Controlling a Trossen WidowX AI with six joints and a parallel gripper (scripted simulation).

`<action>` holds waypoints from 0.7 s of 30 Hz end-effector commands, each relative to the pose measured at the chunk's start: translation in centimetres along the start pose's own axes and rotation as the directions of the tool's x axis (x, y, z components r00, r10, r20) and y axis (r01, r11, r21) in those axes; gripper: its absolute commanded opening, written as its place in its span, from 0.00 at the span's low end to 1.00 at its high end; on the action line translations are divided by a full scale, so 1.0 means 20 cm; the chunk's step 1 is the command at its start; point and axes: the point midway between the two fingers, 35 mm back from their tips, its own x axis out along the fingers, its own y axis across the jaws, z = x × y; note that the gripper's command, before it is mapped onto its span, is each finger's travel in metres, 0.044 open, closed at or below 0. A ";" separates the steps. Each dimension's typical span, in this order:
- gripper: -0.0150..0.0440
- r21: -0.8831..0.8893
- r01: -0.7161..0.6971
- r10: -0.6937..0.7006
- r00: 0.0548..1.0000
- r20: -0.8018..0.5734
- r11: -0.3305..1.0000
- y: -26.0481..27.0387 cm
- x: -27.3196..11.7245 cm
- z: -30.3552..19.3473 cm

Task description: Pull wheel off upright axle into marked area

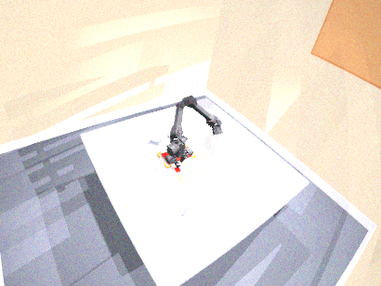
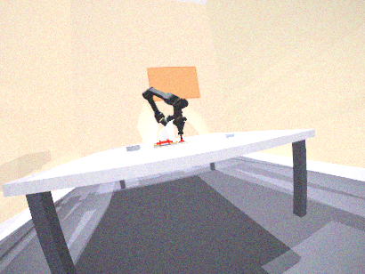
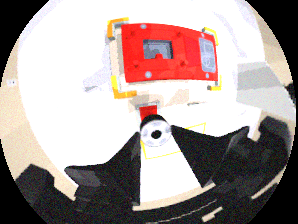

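A wheel with a black rim and a pale grey, holed hub shows in the wrist view. My gripper is shut on it, one black finger on each side. A small red block shows just behind and below the wheel. The upright axle cannot be made out, and whether the wheel is still around it cannot be told. The marked area, a thin yellow outline, lies on the table just in front and right of the wheel, partly hidden by the wheel and the fingers.
A red panel with a rectangular window sits between orange and yellow corner brackets, behind the wheel. A small grey block lies left of the arm base. A small pale thing lies nearer the front of the white table.
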 end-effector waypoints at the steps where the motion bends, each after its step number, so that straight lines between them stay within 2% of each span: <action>1: 0.25 0.002 0.001 -0.001 1.000 -0.002 1.000 0.00 -0.01 0.00; 12: 0.25 0.002 0.000 0.000 1.000 -0.002 1.000 0.00 -0.03 0.00; 21: 0.25 0.002 0.000 0.000 1.000 -0.004 1.000 -0.02 -0.20 0.00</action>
